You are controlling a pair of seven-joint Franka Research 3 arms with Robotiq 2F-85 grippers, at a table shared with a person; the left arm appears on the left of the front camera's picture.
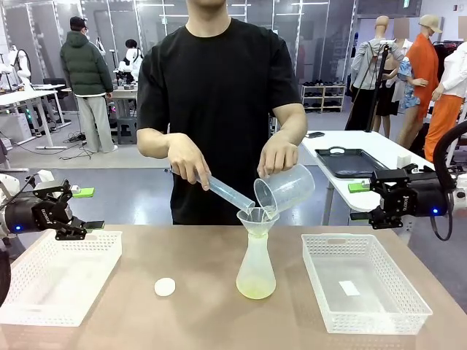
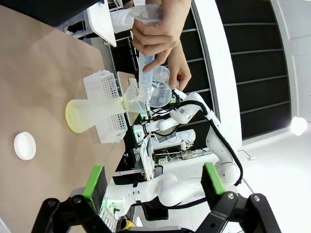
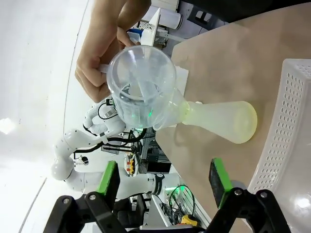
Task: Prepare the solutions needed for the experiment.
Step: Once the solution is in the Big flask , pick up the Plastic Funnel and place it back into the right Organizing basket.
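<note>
Bright, even indoor light, soft shadows on the table (image 1: 204,255), sharp front view, wide-angle bending in both wrist views.

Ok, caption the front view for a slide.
Person tips beaker and cylinder into funnel on flask holding yellow-green solution.

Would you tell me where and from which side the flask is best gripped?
Probably the narrow neck of the flask, just under the funnel, coming in level from the robot's near side. It stands upright with liquid in a base too wide and sloped for the jaws, and the person's hands crowd the top.
</note>
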